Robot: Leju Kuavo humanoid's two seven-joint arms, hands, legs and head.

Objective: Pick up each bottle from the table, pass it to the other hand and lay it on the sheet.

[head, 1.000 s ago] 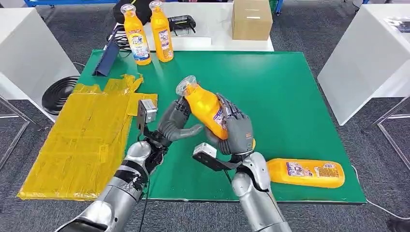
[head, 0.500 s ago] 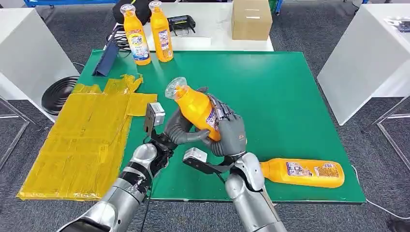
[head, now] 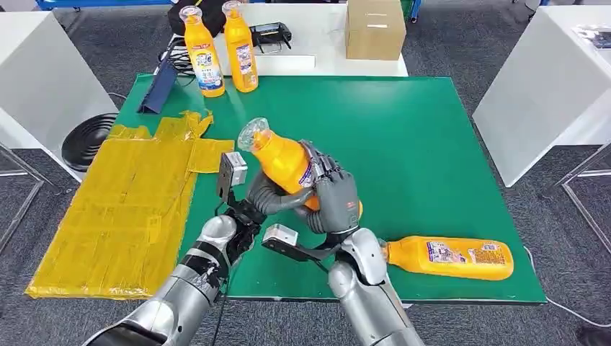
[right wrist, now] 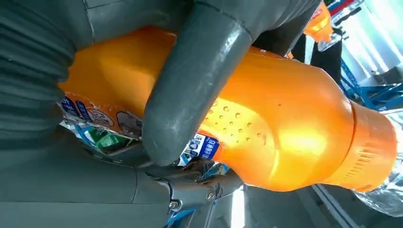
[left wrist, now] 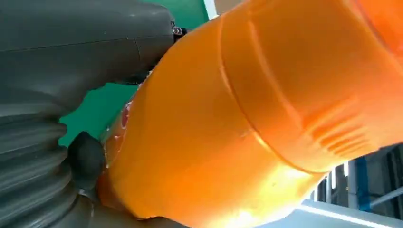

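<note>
Orange bottle (head: 282,160), blue-edged label unreadable, held by right hand (head: 333,198).

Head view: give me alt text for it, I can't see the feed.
Both hands, right hand and left hand, grip one tilted orange bottle above the green table. Another bottle lies beside them; two upright bottles stand behind the yellow sheet.

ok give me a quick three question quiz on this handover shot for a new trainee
1. True or false: the bottle lying on the green table is on the yellow sheet.
2. How many bottles stand upright at the table's far edge?
3. Which hands touch the raised bottle? A) left hand only B) right hand only C) both

Key
1. False: the lying bottle rests on bare table, far from the sheet.
2. Two.
3. C: left hand and right hand.
</note>
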